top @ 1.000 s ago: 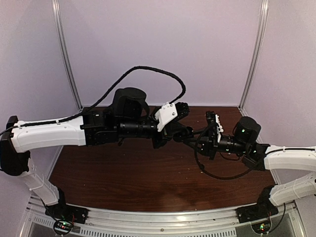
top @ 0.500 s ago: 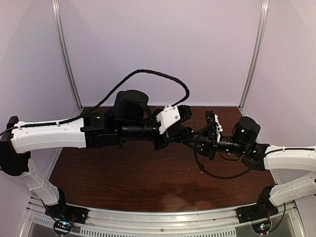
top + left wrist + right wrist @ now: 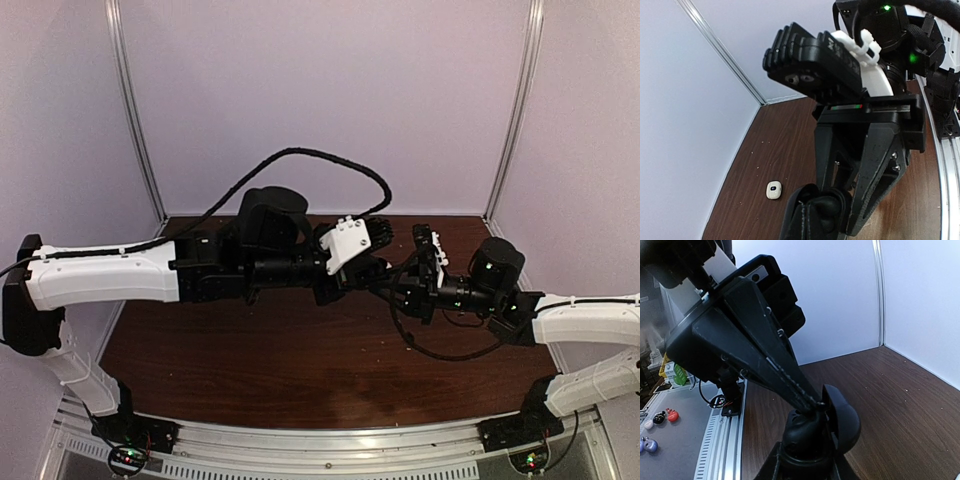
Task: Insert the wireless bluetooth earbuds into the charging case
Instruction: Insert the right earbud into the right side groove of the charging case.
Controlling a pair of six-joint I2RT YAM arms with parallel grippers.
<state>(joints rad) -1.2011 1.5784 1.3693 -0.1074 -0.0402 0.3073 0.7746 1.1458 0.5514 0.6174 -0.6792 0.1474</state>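
My right gripper (image 3: pixel 807 460) is shut on a black charging case (image 3: pixel 812 437) and holds it above the brown table with its lid (image 3: pixel 844 422) open. My left gripper (image 3: pixel 815 402) reaches in from the upper left with its fingers pressed together, their tips in the case's open mouth. Anything between those tips is hidden. In the left wrist view the left gripper (image 3: pixel 804 201) is at the case (image 3: pixel 835 212), between the right gripper's fingers (image 3: pixel 879 180). In the top view the left gripper (image 3: pixel 382 268) and right gripper (image 3: pixel 392 285) meet mid-table. No earbud shows clearly.
A small white rounded thing with a dark spot (image 3: pixel 773 189) lies on the table (image 3: pixel 765 150) near the wall; I cannot tell whether it is a case or an earbud. An aluminium rail (image 3: pixel 720 440) runs along the table's near edge. A black cable (image 3: pixel 330 160) loops above the left arm.
My left arm has pushed a little to the right, bringing its gripper closer onto the right gripper. The right arm has barely moved.
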